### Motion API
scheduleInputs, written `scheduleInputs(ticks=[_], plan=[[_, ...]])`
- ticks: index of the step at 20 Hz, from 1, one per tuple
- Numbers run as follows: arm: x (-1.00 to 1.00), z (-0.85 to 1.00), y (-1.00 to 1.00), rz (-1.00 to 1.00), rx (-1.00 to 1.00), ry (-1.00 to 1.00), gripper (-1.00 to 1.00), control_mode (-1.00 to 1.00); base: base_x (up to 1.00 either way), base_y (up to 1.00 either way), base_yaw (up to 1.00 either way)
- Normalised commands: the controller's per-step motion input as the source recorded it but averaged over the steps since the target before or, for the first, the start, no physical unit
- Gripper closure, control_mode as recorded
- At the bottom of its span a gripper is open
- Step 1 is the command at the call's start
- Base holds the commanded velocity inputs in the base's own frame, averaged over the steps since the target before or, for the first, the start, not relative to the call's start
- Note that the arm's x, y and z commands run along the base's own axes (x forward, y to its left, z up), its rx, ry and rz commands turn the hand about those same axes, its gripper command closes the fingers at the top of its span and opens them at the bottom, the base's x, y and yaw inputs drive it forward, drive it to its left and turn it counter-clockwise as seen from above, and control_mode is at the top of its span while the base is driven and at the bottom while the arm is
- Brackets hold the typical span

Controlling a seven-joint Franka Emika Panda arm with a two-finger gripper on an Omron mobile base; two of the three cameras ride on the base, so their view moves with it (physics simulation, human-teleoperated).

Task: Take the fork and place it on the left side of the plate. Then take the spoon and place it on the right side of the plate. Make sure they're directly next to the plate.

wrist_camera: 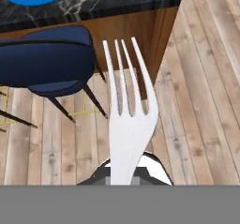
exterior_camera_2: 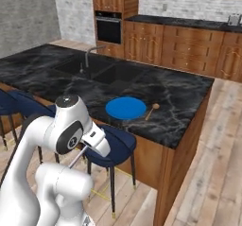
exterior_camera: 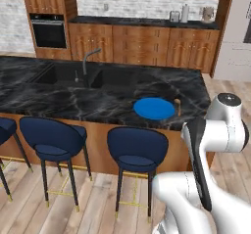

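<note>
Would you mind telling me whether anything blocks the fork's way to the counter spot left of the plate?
Nothing visible does. The fork is held low, over the floor beside a stool; the counter left of the plate looks bare.

Even, bright rendered light; soft, slightly blurry.

Fork: smooth pale silver-grey metal with a satin, not mirror, finish. Plate: plain bright blue, flat matt look; counter is glossy black marble with white veining over warm brown wood panels. Stools: navy padded seats that look like smooth upholstery on thin dark legs; floor is light matt wood planks.
</note>
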Motion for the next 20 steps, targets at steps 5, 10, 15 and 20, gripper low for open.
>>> scheduleInputs(ticks=[5,10,15,20], plan=[[0.00,0.00,0.00,0.00,0.00,0.00,1.00,1.00,0.01,0.72,-0.01],[0.00,0.00,0.00,0.00,0.00,0.00,1.00,1.00,0.15,0.58,-0.01],[0.00,0.00,0.00,0.00,0.00,0.00,1.00,1.00,0.25,0.58,-0.03],[0.00,0.00,0.00,0.00,0.00,0.00,1.00,1.00,0.33,0.52,-0.06]])
